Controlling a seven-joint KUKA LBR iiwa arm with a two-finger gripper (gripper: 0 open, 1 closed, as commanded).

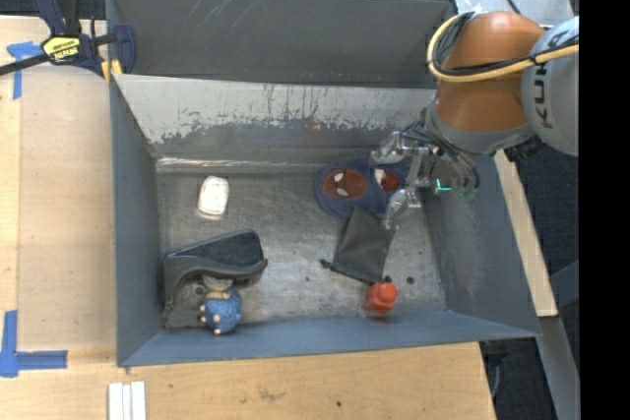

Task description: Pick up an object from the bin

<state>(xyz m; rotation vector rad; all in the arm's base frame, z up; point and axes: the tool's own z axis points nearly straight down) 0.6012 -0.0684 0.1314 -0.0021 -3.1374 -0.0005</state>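
Observation:
My gripper [396, 180] hangs low at the bin's right side with its fingers spread apart, so it is open. Its two fingertips stand on either side of the right edge of a round blue thing with a red face on it [344, 186], where a small reddish patch shows between them. Whether the fingers touch it I cannot tell. Just below the lower fingertip a dark grey flat pouch [361, 247] lies on the floor. Nearer the front wall sits a small red thing [381, 298].
A white oval piece [213, 197] lies at the left of the floor. A dark shoe-like thing [215, 261] and a small blue figure [221, 312] fill the front left corner. The arm's orange cover hangs above the bin's right wall.

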